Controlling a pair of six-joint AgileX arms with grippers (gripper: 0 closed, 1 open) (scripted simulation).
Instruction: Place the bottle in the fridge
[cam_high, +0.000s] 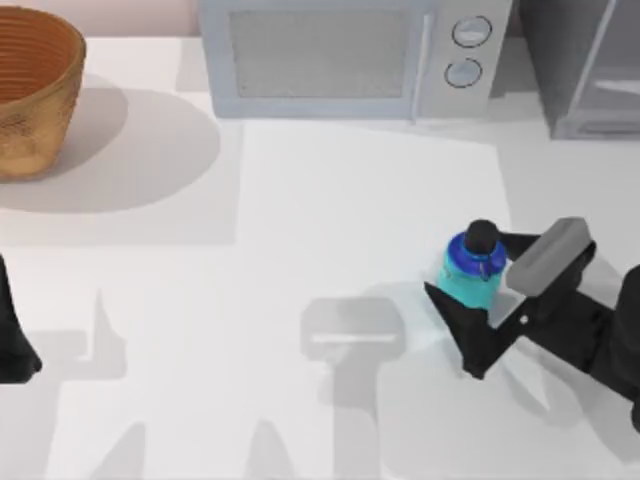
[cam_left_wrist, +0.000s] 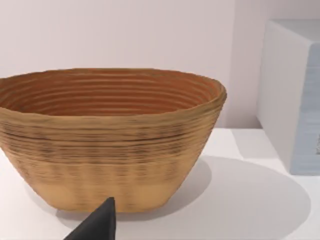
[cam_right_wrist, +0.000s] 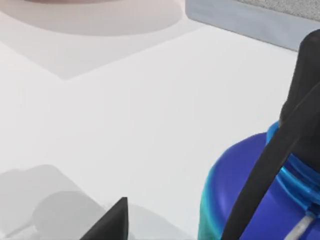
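The bottle (cam_high: 472, 262), teal with a blue shoulder and a black cap, stands upright on the white table right of centre. My right gripper (cam_high: 468, 268) is open and reaches in from the right edge with its jaws on either side of the bottle. In the right wrist view the bottle (cam_right_wrist: 235, 185) sits close against one dark finger (cam_right_wrist: 270, 160), while the other fingertip (cam_right_wrist: 114, 222) stays well apart from it. The fridge (cam_high: 585, 70), dark grey with a pale panel, stands at the back right corner. My left arm (cam_high: 12, 340) is parked at the left edge.
A light grey microwave (cam_high: 340, 55) with two round dials stands at the back centre, left of the fridge. A woven basket (cam_high: 30, 90) sits at the back left, and the left wrist view shows the basket (cam_left_wrist: 110, 135) close up. White table (cam_high: 250, 300) lies between the arms.
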